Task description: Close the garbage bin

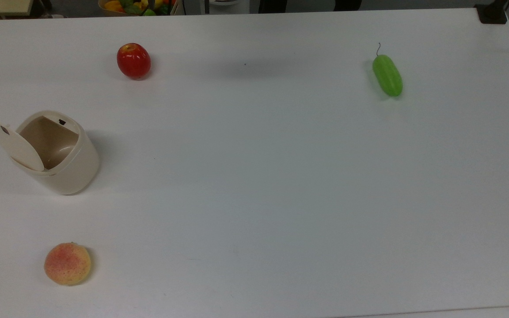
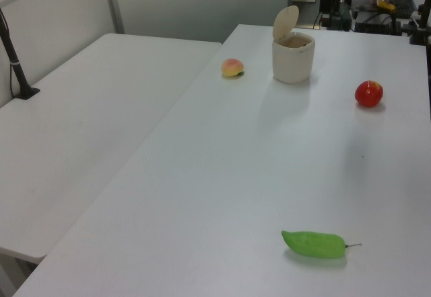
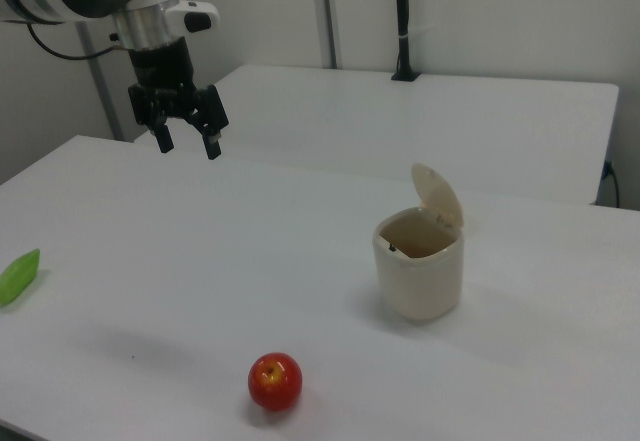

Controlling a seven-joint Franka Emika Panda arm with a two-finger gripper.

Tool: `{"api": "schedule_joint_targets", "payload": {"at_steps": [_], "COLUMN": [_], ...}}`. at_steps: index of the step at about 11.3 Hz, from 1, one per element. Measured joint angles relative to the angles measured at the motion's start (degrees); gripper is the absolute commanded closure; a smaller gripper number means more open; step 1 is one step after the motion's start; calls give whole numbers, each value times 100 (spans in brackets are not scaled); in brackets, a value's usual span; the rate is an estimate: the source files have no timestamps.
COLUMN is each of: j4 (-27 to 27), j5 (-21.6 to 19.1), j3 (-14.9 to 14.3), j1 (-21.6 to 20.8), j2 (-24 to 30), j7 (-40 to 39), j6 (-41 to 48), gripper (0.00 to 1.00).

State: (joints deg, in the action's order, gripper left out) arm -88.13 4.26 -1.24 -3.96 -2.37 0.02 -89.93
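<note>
Bin (image 3: 420, 273) open, lid (image 3: 438, 196) upright; closing not yet begun.
Gripper (image 3: 185, 142) hangs well apart, fingers spread, empty; it likely must reach the lid and press down.

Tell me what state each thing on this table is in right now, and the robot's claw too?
garbage bin: upright, lid swung up, open.
gripper: fingers apart, holding nothing, in the air above the table, away from the bin.
red apple: resting on the table, untouched.
peach: resting on the table.
green cucumber: lying on its side.
</note>
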Motion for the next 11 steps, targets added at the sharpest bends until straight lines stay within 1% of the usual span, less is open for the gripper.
{"api": "schedule_joint_targets", "payload": {"at_steps": [7, 8, 9, 10, 11], "j4": [-25, -28, -31, -34, -36], "j5": [0, 0, 0, 0, 0], "j3": [-31, -30, -31, -31, -31], "j1": [9, 9, 9, 9, 9], "j2": [-1, -1, -1, -1, -1], "j7": [0, 0, 0, -1, -2], "j6": [0, 0, 0, 0, 0], "gripper": [0, 2, 10, 30, 59]}}
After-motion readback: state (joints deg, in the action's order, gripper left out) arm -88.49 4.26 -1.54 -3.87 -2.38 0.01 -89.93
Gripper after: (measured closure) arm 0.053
